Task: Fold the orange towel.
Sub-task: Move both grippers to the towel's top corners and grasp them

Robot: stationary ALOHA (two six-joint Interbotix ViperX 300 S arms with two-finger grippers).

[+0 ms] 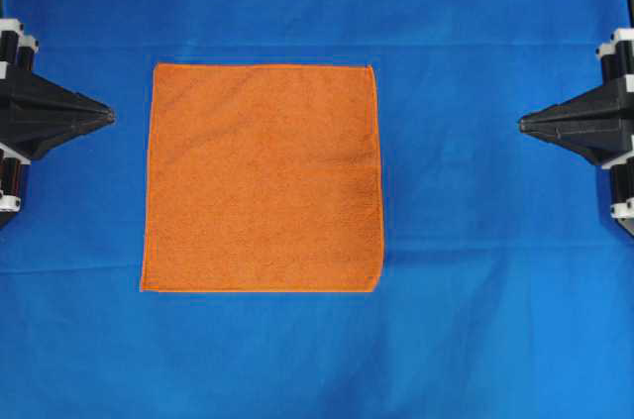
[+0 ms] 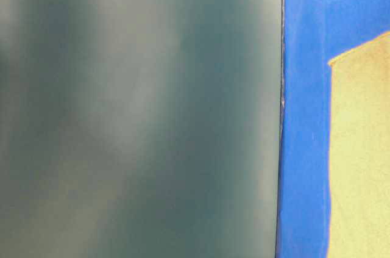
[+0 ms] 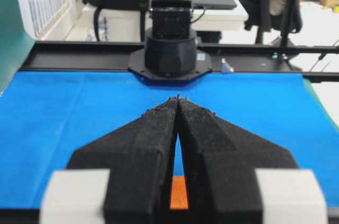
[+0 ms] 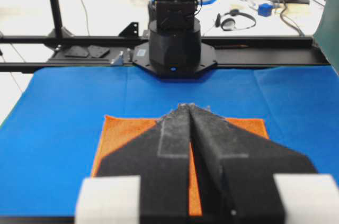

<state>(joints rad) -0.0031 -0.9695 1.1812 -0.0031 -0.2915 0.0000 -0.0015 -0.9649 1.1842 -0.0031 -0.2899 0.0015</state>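
Flat and unfolded, the orange towel (image 1: 263, 177) lies on the blue cloth (image 1: 475, 340), left of centre in the overhead view. Left gripper (image 1: 109, 116) sits just beside its left edge, tips together, holding nothing. Right gripper (image 1: 524, 123) well apart, likewise closed and empty.

table-level view: blurred grey panel (image 2: 140, 111) | orange towel (image 2: 362, 160) cut off right

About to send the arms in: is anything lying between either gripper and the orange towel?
Nothing visible. Only bare blue cloth separates the shut left gripper and shut right gripper from the flat orange towel.
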